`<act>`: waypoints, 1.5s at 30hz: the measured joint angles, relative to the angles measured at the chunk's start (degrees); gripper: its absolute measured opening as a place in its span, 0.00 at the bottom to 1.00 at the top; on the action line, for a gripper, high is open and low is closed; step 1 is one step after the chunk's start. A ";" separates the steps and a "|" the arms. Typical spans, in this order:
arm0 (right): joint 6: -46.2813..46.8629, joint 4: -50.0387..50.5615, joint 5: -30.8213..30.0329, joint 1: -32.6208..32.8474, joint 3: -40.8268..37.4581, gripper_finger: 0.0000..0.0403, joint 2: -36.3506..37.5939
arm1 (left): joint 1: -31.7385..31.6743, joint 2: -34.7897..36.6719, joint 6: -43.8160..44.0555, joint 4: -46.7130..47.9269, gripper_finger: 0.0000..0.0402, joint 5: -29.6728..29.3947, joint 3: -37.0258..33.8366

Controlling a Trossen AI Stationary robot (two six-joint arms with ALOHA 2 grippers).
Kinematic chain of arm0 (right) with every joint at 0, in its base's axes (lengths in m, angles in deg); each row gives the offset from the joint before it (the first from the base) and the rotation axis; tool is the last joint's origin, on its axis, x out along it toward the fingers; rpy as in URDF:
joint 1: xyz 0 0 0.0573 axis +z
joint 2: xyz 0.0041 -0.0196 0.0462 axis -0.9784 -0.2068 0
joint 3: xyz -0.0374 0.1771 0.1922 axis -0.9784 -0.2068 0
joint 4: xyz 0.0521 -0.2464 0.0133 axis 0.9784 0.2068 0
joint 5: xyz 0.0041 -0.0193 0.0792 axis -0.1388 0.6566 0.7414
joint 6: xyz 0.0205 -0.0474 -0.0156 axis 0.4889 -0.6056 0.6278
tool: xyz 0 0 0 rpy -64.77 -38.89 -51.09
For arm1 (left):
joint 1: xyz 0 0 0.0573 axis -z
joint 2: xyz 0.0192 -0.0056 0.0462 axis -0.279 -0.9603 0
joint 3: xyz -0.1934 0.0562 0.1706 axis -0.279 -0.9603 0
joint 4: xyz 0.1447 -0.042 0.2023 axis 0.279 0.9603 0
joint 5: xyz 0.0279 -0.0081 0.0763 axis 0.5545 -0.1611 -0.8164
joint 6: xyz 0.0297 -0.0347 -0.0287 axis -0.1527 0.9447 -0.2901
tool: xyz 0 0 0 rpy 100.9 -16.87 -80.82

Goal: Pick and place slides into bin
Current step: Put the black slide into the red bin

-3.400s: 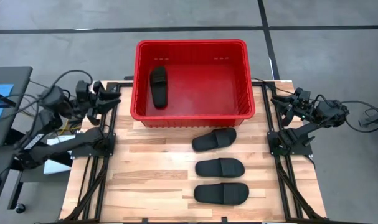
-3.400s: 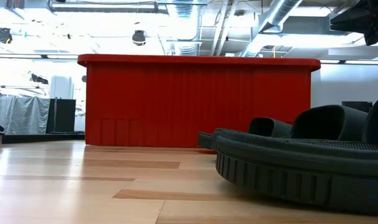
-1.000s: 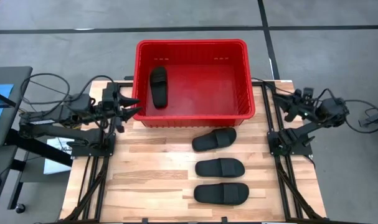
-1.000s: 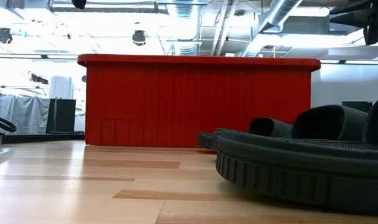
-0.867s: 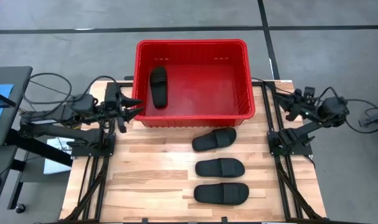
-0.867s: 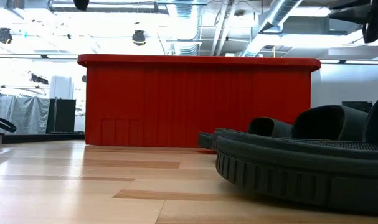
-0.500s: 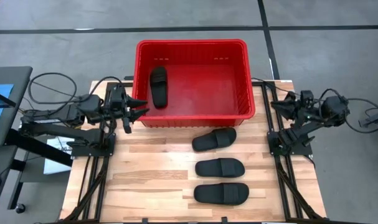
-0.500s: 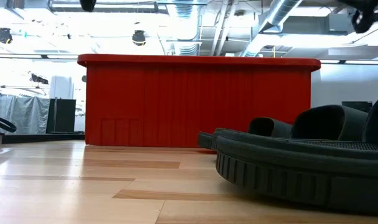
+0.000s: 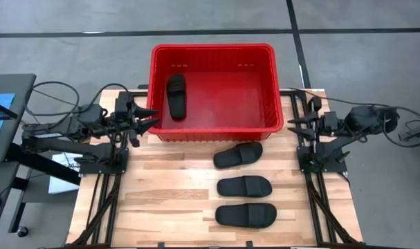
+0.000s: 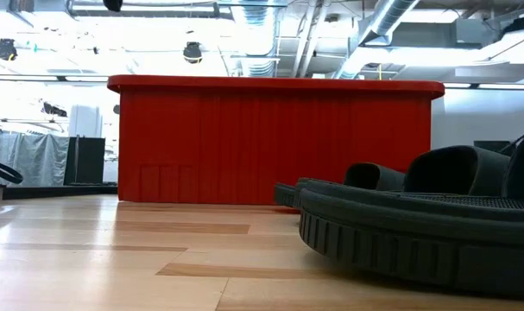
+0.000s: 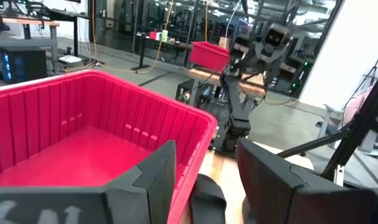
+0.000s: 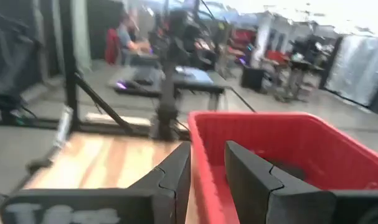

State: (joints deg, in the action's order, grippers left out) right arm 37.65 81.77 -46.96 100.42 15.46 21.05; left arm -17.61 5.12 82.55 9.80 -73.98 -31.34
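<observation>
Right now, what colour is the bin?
The bin is bright red, shown best in the high view.

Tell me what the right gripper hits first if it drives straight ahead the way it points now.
Probably the large red plastic bin: the right gripper, jaws open, points at its near side wall, though its height against the rim is unclear.

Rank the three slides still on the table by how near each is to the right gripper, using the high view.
From the right gripper:
1. Slide by the bin's front wall, nearest.
2. Middle slide.
3. Slide at the table's front edge, farthest.
</observation>
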 joint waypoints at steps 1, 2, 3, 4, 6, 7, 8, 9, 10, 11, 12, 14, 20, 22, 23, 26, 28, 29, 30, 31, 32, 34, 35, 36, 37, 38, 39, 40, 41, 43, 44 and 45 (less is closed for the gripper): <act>0.30 2.02 -0.95 0.00 1.67 0.23 -1.55 | 0.00 0.30 0.00 0.61 0.40 -0.04 0.00; 1.23 4.32 -1.31 0.01 3.26 0.23 -3.00 | 0.00 0.44 0.00 1.19 0.40 -0.05 0.00; 2.68 6.95 -1.65 0.02 4.73 0.23 -4.34 | 0.00 0.45 0.00 1.84 0.40 -0.05 0.00; 4.73 9.92 -2.04 0.02 6.05 0.23 -5.71 | 0.00 0.45 0.02 2.55 0.40 -0.05 0.00; 10.08 15.89 -2.17 0.02 8.37 0.23 -8.41 | 0.00 0.45 0.02 3.78 0.40 0.04 0.00; 13.01 18.96 -2.23 0.02 9.19 0.23 -9.66 | 0.00 0.56 -0.03 4.19 0.40 0.37 0.00; 16.11 22.32 -2.28 0.02 9.85 0.23 -10.91 | 0.00 0.67 -0.17 4.42 0.40 0.63 0.00; 19.53 25.20 -2.30 0.02 10.29 0.23 -12.07 | 0.00 0.69 -0.43 4.51 0.40 1.02 0.00; 22.82 27.76 -2.30 0.02 10.54 0.23 -13.13 | 0.00 0.72 -0.68 4.68 0.40 1.32 0.00; 26.11 30.32 -2.28 0.02 10.63 0.23 -14.05 | 0.00 0.74 -0.98 4.78 0.40 1.82 0.00; 29.44 32.58 -2.28 0.02 10.63 0.23 -14.79 | 0.00 0.74 -1.26 4.76 0.40 2.46 0.00; 36.33 36.21 -2.25 0.02 10.63 0.23 -16.25 | -0.02 0.95 -1.70 4.78 0.40 4.27 0.00; 53.10 41.51 -0.62 0.51 10.58 0.23 -19.07 | 0.00 2.15 -3.00 4.71 0.40 8.05 0.04; 56.07 41.86 1.17 0.78 10.05 0.23 -19.65 | 0.00 2.20 -3.02 4.71 0.40 8.93 0.04; 57.63 42.40 2.22 1.01 9.79 0.23 -20.10 | 0.00 2.20 -3.06 4.71 0.40 9.28 0.04; 62.00 44.57 5.71 2.08 9.14 0.23 -22.32 | 0.00 2.50 -3.90 4.76 0.40 10.13 0.04; 63.60 45.52 7.64 2.98 9.14 0.23 -24.69 | 0.00 2.58 -4.46 4.71 0.40 10.65 0.04; 63.86 45.94 8.73 3.45 9.12 0.23 -25.78 | 0.00 2.63 -4.70 4.71 0.40 10.83 0.04; 63.84 46.14 9.98 3.98 9.12 0.23 -26.84 | 0.00 2.64 -4.90 4.70 0.40 10.85 0.04; 63.83 46.09 11.54 4.56 9.12 0.23 -27.99 | 0.00 2.61 -4.92 4.72 0.40 10.85 0.04; 63.57 46.09 13.27 5.12 9.12 0.23 -29.13 | 0.00 2.59 -4.92 4.74 0.40 10.85 0.04; 63.45 45.87 16.13 6.35 9.12 0.23 -31.65 | 0.00 2.56 -4.96 4.76 0.40 10.85 0.04; 63.45 45.80 17.43 7.03 9.12 0.23 -32.92 | 0.00 2.55 -4.98 4.78 0.40 10.85 0.04; 63.48 45.72 18.57 7.77 9.12 0.23 -34.17 | 0.00 2.57 -4.98 4.79 0.40 10.85 0.04; 63.58 45.53 19.50 8.60 9.12 0.23 -35.43 | 0.00 2.57 -4.98 4.78 0.40 10.85 0.04; 64.04 45.22 20.18 9.46 9.12 0.23 -36.63 | 0.00 2.57 -4.98 4.78 0.40 10.85 0.04; 65.20 44.83 20.41 10.34 9.12 0.23 -37.90 | 0.00 2.58 -4.98 4.78 0.40 10.85 0.04; 66.50 44.33 20.45 11.14 9.11 0.23 -39.05 | 0.00 2.57 -4.98 4.78 0.40 10.85 0.04; 67.86 43.52 20.49 11.98 9.10 0.23 -40.21 | 0.00 2.57 -4.98 4.78 0.40 10.85 0.04; 70.21 41.38 21.34 13.69 9.10 0.23 -42.46 | 0.00 2.59 -4.98 4.78 0.40 11.27 0.04; 71.32 40.31 21.92 14.46 9.10 0.23 -43.60 | 0.00 2.59 -4.96 4.78 0.40 11.90 0.04; 72.85 39.44 22.38 15.31 9.10 0.23 -44.65 | -0.01 2.59 -4.96 4.76 0.40 12.39 0.04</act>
State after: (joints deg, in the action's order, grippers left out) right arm 110.50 121.21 -24.57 115.73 24.55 -23.61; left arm -17.62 7.71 77.59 14.56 -61.59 -31.30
